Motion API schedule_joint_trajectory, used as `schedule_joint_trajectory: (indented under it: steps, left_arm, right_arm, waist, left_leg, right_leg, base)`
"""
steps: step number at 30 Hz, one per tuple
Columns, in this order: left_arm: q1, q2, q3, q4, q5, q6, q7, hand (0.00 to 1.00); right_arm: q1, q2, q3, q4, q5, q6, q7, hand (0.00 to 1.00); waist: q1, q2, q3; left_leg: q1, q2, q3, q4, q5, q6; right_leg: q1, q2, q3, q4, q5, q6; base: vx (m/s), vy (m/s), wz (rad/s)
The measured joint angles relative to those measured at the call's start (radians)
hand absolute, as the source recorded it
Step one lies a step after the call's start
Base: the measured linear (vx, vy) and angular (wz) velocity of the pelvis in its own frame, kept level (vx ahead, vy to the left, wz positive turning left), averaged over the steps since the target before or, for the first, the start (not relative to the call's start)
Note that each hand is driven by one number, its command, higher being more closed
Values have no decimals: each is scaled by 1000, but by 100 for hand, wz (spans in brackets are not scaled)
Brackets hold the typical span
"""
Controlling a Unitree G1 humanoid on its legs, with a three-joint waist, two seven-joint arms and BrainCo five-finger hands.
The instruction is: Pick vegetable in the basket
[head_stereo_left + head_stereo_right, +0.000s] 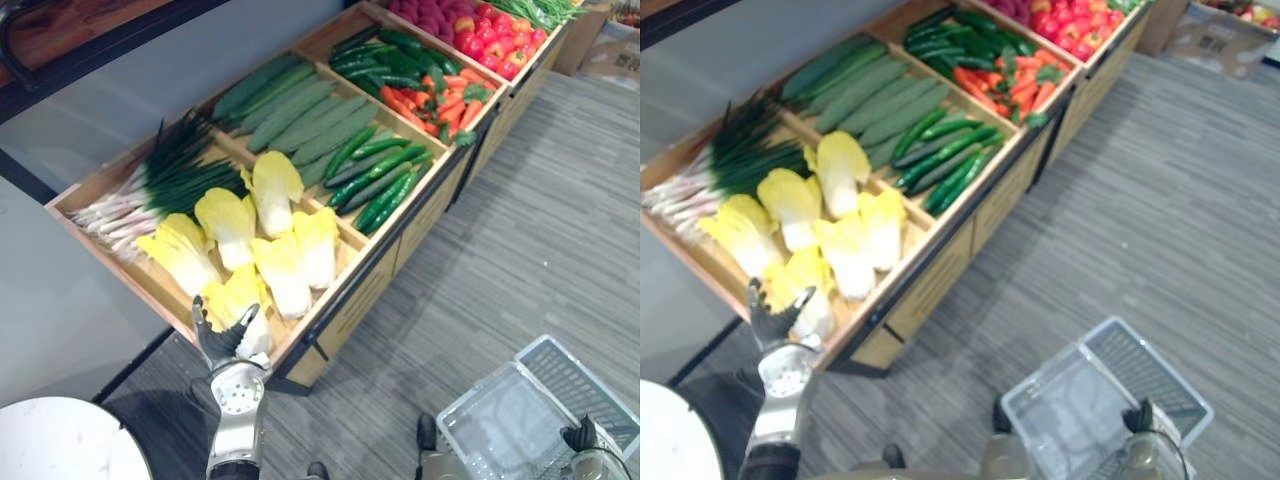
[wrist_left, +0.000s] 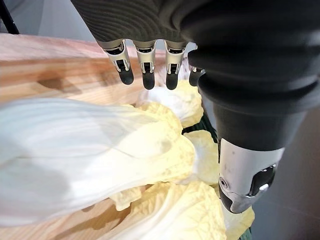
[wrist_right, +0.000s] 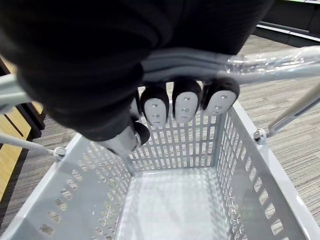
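Basket [image 3: 90, 190] hangs nearest, empty, R hand [image 3: 185, 102] curled tight round its handle [image 3: 260, 65]. Held low beside the stand [image 1: 370, 290], prob. so veg can drop straight in. L hand [image 1: 222, 340] is at the stand's near corner, fingers [image 2: 147, 75] straight and spread w/ thumb apart, over the nearest cabbage [image 1: 245, 310]. No grip yet, likely lining up a grasp. Other cabbages [image 1: 270, 190] lie behind, spring onions [image 1: 150, 190] by the back edge, cucumbers [image 1: 375, 175] and carrots [image 1: 440, 100] in bins further along.
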Motion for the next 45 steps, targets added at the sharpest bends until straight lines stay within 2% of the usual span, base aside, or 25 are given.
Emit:
schedule_joint_trajectory:
  steps: [5,15,25,29,45]
  left_arm:
    - [16,0,4,13,1,20,0,0]
    - [23,1,19,66,8,7,-18,0]
    - [-49,13,35,142,9,-2,-17,0]
    - [-62,13,12,179,10,20,-22,0]
    - [-76,18,-22,227,12,18,-16,0]
  right_arm:
    - [0,0,6,-1,0,0,0,100]
    - [2,0,13,-5,-1,0,0,100]
    - [2,-1,50,-35,0,-4,0,100]
    - [3,-1,50,-35,0,-4,0,100]
    - [4,-1,80,-51,-1,-4,-2,100]
  waist:
    - [0,3,-1]
    - [3,20,-12]
    - [2,20,-12]
    - [-2,19,-11]
    - [0,17,-10]
  left_leg:
    - [-1,2,-2,0,0,0]
    - [-1,3,-3,-5,0,0]
    - [-18,1,2,-4,3,-1]
    - [-18,2,3,-4,4,-2]
    - [-37,-3,5,-5,36,-6]
  right_leg:
    - [0,1,-1,0,2,2]
    - [5,4,-4,-14,7,2]
    - [1,6,-2,-50,30,0]
    - [-1,7,0,-50,30,0]
    - [-26,7,19,-51,35,-4]
  base:
    - [-33,-15,1]
    - [0,0,0]
    - [-6,-7,-2]
    - [0,0,0]
    - [-17,-21,-2]
